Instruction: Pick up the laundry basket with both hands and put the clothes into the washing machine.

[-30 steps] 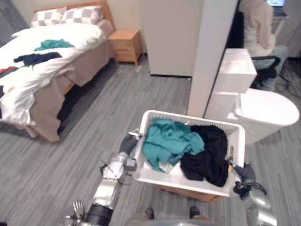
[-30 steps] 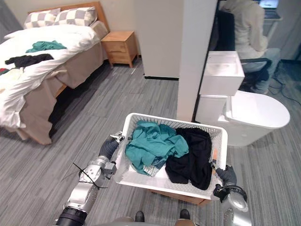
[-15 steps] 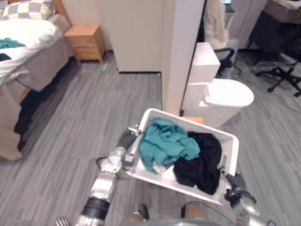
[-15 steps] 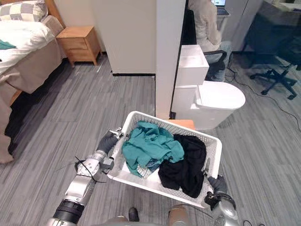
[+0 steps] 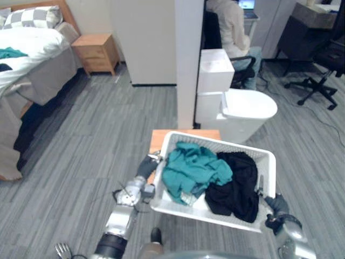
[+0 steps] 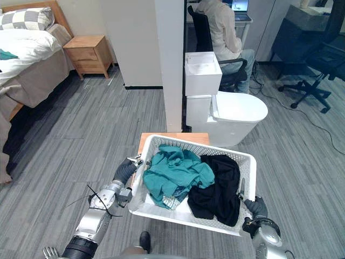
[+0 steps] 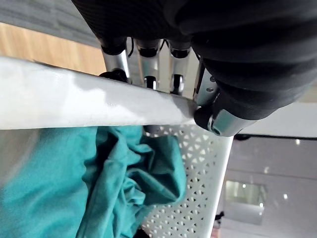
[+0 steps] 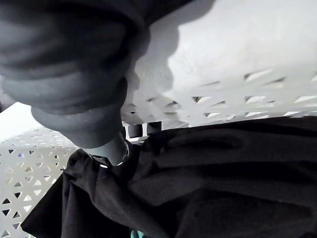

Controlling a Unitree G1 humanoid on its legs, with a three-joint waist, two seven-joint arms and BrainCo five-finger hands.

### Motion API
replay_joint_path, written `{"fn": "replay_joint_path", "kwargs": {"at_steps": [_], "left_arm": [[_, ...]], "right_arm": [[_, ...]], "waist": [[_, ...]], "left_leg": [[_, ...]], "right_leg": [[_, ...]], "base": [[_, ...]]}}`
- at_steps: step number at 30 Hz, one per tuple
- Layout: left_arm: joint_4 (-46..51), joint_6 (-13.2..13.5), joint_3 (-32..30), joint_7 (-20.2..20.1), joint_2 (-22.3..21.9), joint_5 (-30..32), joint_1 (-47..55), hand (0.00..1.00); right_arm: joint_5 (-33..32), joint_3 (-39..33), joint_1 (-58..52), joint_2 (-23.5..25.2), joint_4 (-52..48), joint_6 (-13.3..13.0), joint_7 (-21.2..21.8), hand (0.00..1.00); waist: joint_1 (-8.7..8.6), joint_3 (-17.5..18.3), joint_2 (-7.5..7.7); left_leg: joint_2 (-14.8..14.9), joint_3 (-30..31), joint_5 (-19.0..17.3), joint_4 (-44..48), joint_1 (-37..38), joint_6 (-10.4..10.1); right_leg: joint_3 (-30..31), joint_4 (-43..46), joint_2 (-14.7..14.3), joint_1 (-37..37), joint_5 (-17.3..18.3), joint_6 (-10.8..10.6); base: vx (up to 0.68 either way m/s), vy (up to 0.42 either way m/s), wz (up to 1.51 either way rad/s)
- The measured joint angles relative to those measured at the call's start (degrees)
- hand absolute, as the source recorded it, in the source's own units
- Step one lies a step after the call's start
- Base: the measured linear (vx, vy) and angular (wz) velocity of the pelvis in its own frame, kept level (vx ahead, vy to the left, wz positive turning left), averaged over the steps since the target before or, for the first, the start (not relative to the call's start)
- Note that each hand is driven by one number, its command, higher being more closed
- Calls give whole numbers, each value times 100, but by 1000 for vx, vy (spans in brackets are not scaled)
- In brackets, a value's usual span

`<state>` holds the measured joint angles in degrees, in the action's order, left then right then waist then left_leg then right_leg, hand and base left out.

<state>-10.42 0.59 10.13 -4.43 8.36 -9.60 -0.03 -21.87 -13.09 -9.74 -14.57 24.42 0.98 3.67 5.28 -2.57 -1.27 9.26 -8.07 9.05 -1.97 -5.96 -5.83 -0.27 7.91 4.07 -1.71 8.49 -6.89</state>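
Note:
I hold a white lattice laundry basket [image 5: 215, 144] in the air in front of me. My left hand [image 5: 144, 168] is at its left rim and my right hand [image 5: 277, 205] at its right rim. In the left wrist view the fingers [image 7: 116, 59] curl round the rim [image 7: 74, 104] above a teal garment [image 7: 59, 188]. In the right wrist view my right hand [image 8: 74, 74] grips the basket wall [image 8: 237, 49] beside a black garment [image 8: 223, 168]. The teal garment [image 5: 194, 167] lies left in the basket, the black garment [image 5: 237, 183] right. A white rounded appliance [image 5: 245, 110] stands beyond the basket.
A low wooden stand [image 5: 160, 138] sits just behind the basket. A white pillar [image 5: 188, 59] rises beyond it. A person [image 5: 226, 27] sits at a desk behind the appliance, with a black office chair [image 5: 323, 70] to the right. A bed [image 5: 27, 59] and nightstand [image 5: 97, 51] are far left.
The camera has swung right, so the bed slid toward the left edge. The basket stays in both hands; the wooden stand that was under it now shows behind it.

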Motion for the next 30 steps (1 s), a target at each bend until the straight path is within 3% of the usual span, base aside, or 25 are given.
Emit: {"fn": "replay_joint_path", "kwargs": {"at_steps": [4, 6, 7, 8, 9, 11, 13, 15, 18, 22, 24, 25, 27, 28, 30], "left_arm": [[-93, -9, 73, 0, 103, -111, 39, 100], [-86, -2, 74, -2, 209, -180, 49, 100], [-86, -2, 77, -3, 217, -206, 54, 100], [-84, 17, 85, -4, 234, -214, 26, 100], [-81, 38, 133, -8, 225, -218, 40, 100], [-80, 40, 156, -9, 149, -219, 90, 100], [-78, 56, 168, 2, 243, -261, 39, 100], [-87, 53, 322, 2, 248, -259, -164, 100], [-87, 62, 338, 2, 258, -247, -309, 100], [-61, 67, 328, 1, 257, -249, -338, 100], [-51, 66, 307, 1, 257, -252, -301, 100], [61, 60, 208, -3, 249, -251, -186, 100], [186, 68, -2, -15, 200, -257, 90, 100], [179, 52, -129, -15, 131, -259, 250, 100], [204, 33, -183, -16, 10, -268, 370, 100]], "right_arm": [[29, 18, -24, -59, 1, 16, 0, 100], [37, 69, -23, -28, 0, 21, 0, 100], [36, 63, -22, 1, 0, 30, 0, 100], [37, -36, -20, 144, -19, 41, 0, 100], [36, -70, -45, 95, -31, 46, 0, 100], [36, -68, -59, -8, -41, 72, 2, 100], [36, -228, -102, 214, -47, 83, 2, 100], [3, -354, -110, 262, -56, 82, 0, 100], [-41, -416, -111, 295, -114, 51, 2, 100], [-81, -400, -102, 290, -115, -4, 3, 100], [-77, -385, -102, 296, -115, -5, 3, 100], [-77, -292, -104, 312, -114, -5, 3, 100], [-72, -102, -99, 285, -115, -4, 4, 100], [-55, -7, -111, 270, -114, -3, 3, 100], [-46, 6, -207, 289, -112, 17, 3, 100]], "waist": [[24, -18, 10], [6, -31, 26], [9, -22, 83], [17, -83, 307], [34, -82, 221], [-27, -7, -80], [-146, 1, -49], [-205, -3, -43], [-305, 10, 32], [-402, -98, 192], [-453, -146, 231], [-473, -254, 328], [-397, -338, 468], [-370, -375, 450], [-442, -424, 321]], "left_leg": [[-50, 82, 36, -10, 74, 2], [-139, 249, -151, 158, 58, -132], [-237, 304, -400, 73, 70, -436], [-450, 469, -749, 542, -91, -278], [-552, 692, -864, 1713, -313, 13], [-399, 751, -1282, 1488, -47, 62], [-431, 386, -585, -31, 653, 14], [-391, 244, -448, -296, 654, 29], [-368, -204, -448, -331, 592, 37], [-302, -879, -527, -325, 517, 138], [-308, -1079, -606, -291, 504, 158], [-352, -1139, -923, -67, 511, 115], [-597, -510, -1499, 350, 567, 87], [-692, -238, -1826, 780, 559, 190], [-624, -203, -2180, 1356, 595, 211]], "right_leg": [[-94, 314, 29, 14, 145, 82], [-188, 758, 107, 90, 402, 115], [-171, 831, 233, 144, 476, 204], [-195, 869, 482, 232, 547, 232], [-183, 945, 532, 270, 569, 194], [-129, 1008, 335, 273, 562, 115], [165, 550, 285, 269, 231, 107], [287, 293, 202, 350, 19, 97], [683, -29, 161, 530, -296, 12], [1452, -536, 37, 930, -1097, -184], [1622, -688, 20, 1031, -1335, -241], [1748, -714, -4, 1141, -1487, -259], [1643, -714, -21, 1199, -1525, -206], [1457, -704, -43, 1151, -1396, 124], [1555, -638, -261, 1107, -1205, 445]], "base": [[-51, -14, 18], [-87, -12, 28], [-95, 14, 30], [-61, 11, 24], [-31, -2, 11], [-17, 3, -24], [22, 37, -61], [31, 36, -54], [27, 41, -79], [-18, 41, -122], [-86, 38, -109], [-111, 32, -148], [-73, 12, -167], [-37, 41, -122], [-30, 88, -110]]}}
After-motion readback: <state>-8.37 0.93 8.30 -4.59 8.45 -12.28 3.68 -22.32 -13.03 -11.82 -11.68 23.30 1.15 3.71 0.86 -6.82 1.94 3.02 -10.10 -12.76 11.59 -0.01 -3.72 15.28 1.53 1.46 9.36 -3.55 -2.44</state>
